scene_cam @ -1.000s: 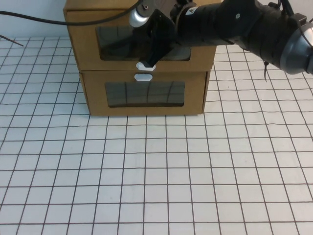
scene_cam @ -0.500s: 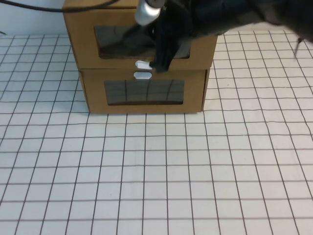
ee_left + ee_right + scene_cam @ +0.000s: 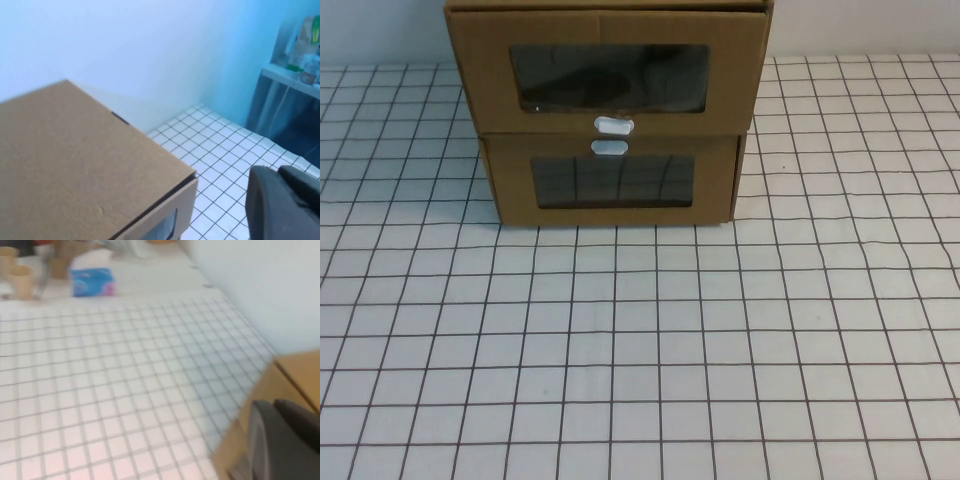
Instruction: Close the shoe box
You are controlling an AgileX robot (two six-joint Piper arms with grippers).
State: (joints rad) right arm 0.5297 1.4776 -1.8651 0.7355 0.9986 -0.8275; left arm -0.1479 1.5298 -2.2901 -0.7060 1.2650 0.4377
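Note:
The shoe box [image 3: 606, 75] is the upper of two stacked brown cardboard boxes at the table's far side. Its clear window faces me, with the white pull tab [image 3: 613, 125] just below it. Neither arm appears in the high view. In the left wrist view the box's flat top [image 3: 75, 165] fills the lower left of the frame. My left gripper [image 3: 277, 171] hangs off its corner, fingers pressed together with nothing between them. My right gripper [image 3: 272, 404] shows blurred beside a cardboard edge [image 3: 295, 367], its fingers also together and empty.
The matching lower box [image 3: 612, 185] has its white tab [image 3: 609, 147] above its window. A white gridded table [image 3: 640, 350] spreads in front. A blue pack [image 3: 91, 281] and paper cups [image 3: 21, 279] stand far off on another surface.
The right arm, which reached across the upper box's front by the white tab, has pulled away and left the high view. The box front now shows unobstructed.

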